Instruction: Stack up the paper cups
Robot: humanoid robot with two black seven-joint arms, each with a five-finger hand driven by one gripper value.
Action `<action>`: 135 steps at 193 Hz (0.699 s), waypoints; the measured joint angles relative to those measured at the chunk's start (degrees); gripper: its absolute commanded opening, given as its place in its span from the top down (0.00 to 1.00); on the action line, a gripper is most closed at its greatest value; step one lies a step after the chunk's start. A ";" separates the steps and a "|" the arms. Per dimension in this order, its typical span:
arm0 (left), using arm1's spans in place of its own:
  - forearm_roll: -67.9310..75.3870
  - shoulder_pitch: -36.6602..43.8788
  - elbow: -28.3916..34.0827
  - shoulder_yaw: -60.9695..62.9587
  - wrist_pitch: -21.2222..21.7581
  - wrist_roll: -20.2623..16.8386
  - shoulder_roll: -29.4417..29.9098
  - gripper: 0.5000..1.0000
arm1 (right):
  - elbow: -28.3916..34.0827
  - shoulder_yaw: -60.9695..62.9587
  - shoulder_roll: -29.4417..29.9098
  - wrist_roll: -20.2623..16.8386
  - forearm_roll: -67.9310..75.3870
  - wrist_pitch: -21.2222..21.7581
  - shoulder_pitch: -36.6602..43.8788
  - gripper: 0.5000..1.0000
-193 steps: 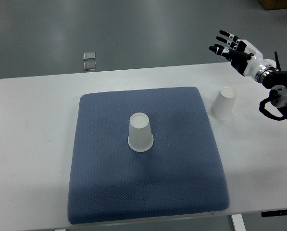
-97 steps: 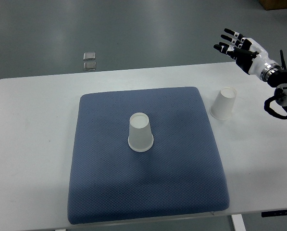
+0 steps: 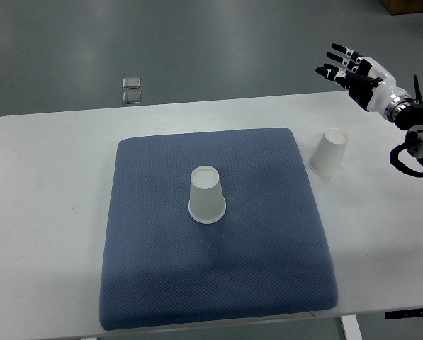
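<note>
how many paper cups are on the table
2. One paper cup stands upside down near the middle of the blue mat; the other cup stands upside down on the bare table, right of the mat. None looks hidden.

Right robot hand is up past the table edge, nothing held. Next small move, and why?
Probably lower the right robot hand toward the cup on the bare table. It is the nearer cup, standing upside down beside the blue mat; the fingers are spread and empty. The other cup sits mid-mat as the stack base.
</note>
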 measured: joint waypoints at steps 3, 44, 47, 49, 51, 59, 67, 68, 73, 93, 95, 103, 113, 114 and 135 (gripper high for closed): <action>0.00 0.00 0.00 0.00 0.00 0.00 0.00 0.00 | 0.00 0.00 0.00 -0.01 0.01 0.14 0.00 0.16; -0.02 0.00 -0.02 0.00 0.00 0.00 0.00 0.00 | -0.04 0.00 -0.49 -0.11 0.01 2.29 -0.35 0.16; -0.02 0.00 -0.02 0.00 0.00 0.00 0.00 0.00 | -0.08 0.00 -0.51 -0.11 0.00 2.40 -0.45 0.16; -0.02 0.00 -0.02 0.00 0.00 0.00 0.00 0.00 | -0.12 0.00 -0.53 -0.11 -0.01 2.49 -0.57 0.16; -0.02 0.00 -0.02 0.00 0.00 0.00 0.00 0.00 | -0.14 0.00 -0.54 -0.09 -0.02 2.53 -0.64 0.16; -0.02 0.00 -0.02 0.00 0.00 0.00 0.00 0.00 | -0.21 0.00 -0.59 0.11 -0.04 2.70 -0.91 0.16; -0.02 0.00 -0.02 0.00 0.00 0.00 0.00 0.00 | -0.24 0.00 -0.64 0.58 -0.05 2.81 -1.08 0.16; -0.02 0.00 -0.02 0.00 0.00 0.00 0.00 0.00 | -0.25 0.00 -0.65 0.65 -0.06 2.82 -1.09 0.16; -0.02 0.00 -0.02 0.00 0.00 0.00 0.00 0.00 | -0.26 0.01 -0.67 1.06 -0.06 2.86 -1.15 0.16; -0.02 0.00 -0.02 0.00 0.00 0.00 0.00 0.00 | -0.31 0.16 -0.71 1.82 -0.06 2.87 -1.20 0.16; -0.02 0.00 -0.02 0.00 0.00 0.00 0.00 0.00 | -0.32 0.17 -0.73 1.85 -0.06 2.86 -1.20 0.16; -0.02 0.00 -0.02 0.00 0.00 0.00 0.00 0.00 | -0.38 0.18 -0.85 1.92 -0.06 2.84 -1.20 0.16; -0.02 0.00 -0.02 0.00 0.00 0.00 0.00 0.00 | -0.41 0.18 -1.27 1.94 -0.06 2.91 -1.19 0.16; -0.02 0.00 -0.02 0.00 0.00 0.00 0.00 0.00 | -0.41 0.18 -1.33 1.95 -0.06 2.93 -1.18 0.16; -0.02 0.00 -0.02 0.00 0.00 0.00 0.00 0.00 | -0.44 0.18 -2.64 2.02 -0.01 3.95 -1.03 0.16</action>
